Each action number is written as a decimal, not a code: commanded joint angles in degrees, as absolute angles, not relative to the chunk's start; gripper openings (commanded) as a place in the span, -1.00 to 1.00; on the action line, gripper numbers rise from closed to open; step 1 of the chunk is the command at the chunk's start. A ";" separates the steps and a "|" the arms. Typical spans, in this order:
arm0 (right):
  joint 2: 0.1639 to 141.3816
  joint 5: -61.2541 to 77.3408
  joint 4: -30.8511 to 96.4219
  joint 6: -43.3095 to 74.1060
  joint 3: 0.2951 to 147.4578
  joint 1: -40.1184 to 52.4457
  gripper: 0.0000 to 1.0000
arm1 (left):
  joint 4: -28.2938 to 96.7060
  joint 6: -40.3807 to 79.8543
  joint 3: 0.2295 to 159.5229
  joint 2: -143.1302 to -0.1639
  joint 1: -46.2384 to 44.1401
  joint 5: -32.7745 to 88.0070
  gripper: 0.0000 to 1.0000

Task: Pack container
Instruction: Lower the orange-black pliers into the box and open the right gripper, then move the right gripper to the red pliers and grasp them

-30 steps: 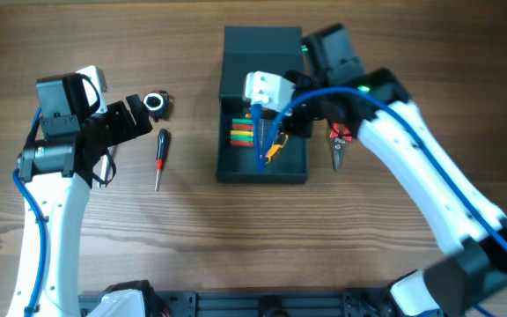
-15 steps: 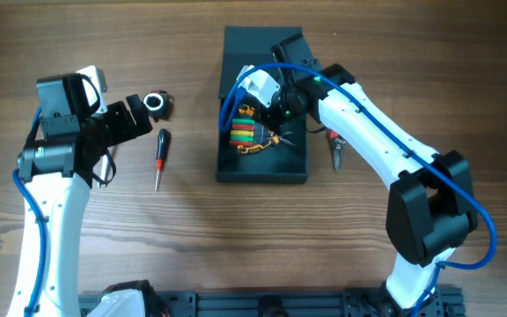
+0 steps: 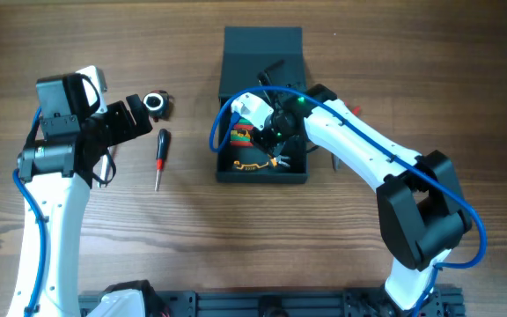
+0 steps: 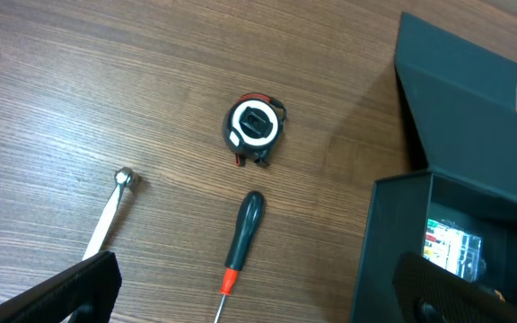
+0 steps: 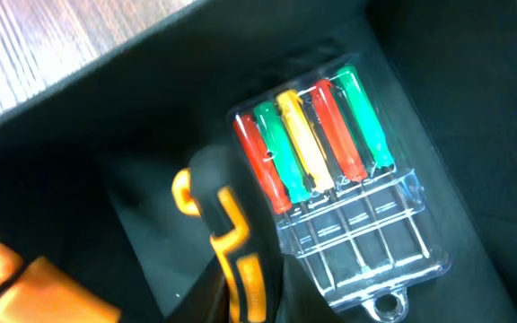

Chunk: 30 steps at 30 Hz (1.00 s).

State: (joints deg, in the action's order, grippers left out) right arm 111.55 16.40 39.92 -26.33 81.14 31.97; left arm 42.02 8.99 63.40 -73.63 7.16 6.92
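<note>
The matte teal-grey container point(image 3: 262, 174) sits at the far middle of the table, square and plain-walled, with its flat hinged lid laid open. Inside lies a clear moulded blister pack point(image 5: 330, 179) of five glossy handles: red, green, yellow, red, green (any print is too small to read). It touches an orange-and-black tool point(image 5: 232, 260). The right gripper point(image 3: 269, 134) reaches into the box; I cannot tell whether its jaws pinch anything. The left gripper point(image 4: 258, 285) hangs spread wide over the wood-grain table point(image 4: 79, 72), near a round tape measure point(image 4: 254, 124) and a black-handled screwdriver point(image 4: 243, 229).
</note>
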 commanded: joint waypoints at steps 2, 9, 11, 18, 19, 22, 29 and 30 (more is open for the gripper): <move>111.57 13.06 38.52 -24.75 80.93 32.08 -0.57 | 41.87 7.70 64.60 -73.84 7.42 7.62 1.00; 111.50 11.35 38.46 -23.90 81.08 32.08 -0.38 | 41.87 7.68 64.60 -73.84 7.42 7.62 1.00; 111.00 10.94 38.96 -23.86 82.19 31.94 -0.49 | 41.87 7.68 64.60 -73.84 7.42 7.62 1.00; 100.36 -2.09 44.25 -12.19 92.97 26.76 -0.13 | 41.87 7.70 64.60 -73.84 7.42 7.62 1.00; 98.41 -2.13 44.12 -8.84 93.08 24.23 -0.03 | 41.87 7.68 64.60 -73.84 7.42 7.62 1.00; 97.56 -2.15 48.31 5.50 92.84 14.63 0.01 | 41.87 7.70 64.60 -73.84 7.42 7.62 1.00; 104.14 3.73 53.23 21.45 82.15 3.77 0.04 | 41.87 7.70 64.60 -73.84 7.42 7.62 1.00; 105.16 3.68 52.45 22.17 80.64 3.79 0.06 | 41.87 7.70 64.60 -73.84 7.42 7.62 1.00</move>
State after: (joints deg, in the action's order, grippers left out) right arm 102.17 0.71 53.23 16.58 84.44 3.22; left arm 42.02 8.97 63.40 -73.63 7.16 6.92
